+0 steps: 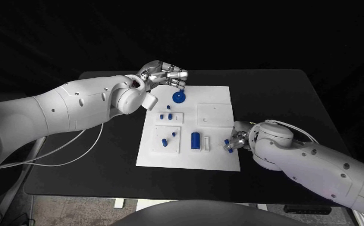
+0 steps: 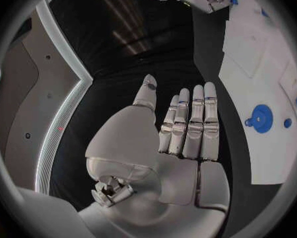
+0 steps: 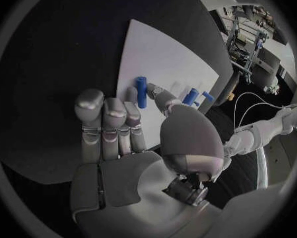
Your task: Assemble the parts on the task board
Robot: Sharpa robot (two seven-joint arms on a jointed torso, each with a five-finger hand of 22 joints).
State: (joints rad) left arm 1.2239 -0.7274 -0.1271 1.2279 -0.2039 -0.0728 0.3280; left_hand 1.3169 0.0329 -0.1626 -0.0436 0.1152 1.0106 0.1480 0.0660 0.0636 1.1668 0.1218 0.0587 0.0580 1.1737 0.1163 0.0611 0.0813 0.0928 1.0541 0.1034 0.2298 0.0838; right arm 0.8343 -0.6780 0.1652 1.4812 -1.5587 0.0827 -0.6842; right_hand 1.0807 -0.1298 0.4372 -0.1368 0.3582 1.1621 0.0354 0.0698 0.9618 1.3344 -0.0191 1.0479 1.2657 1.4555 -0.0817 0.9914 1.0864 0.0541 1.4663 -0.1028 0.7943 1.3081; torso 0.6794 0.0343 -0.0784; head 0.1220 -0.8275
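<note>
Head view, one task board, perhaps seven blue parts, two hands

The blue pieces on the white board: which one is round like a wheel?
The blue disc at the far end of the task board, beside the left robot hand. It is flat and round; the other blue pieces are small pegs or a longer cylinder.

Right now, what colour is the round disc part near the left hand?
Blue. The round disc part lies on the white task board; the left wrist view shows it best.
</note>
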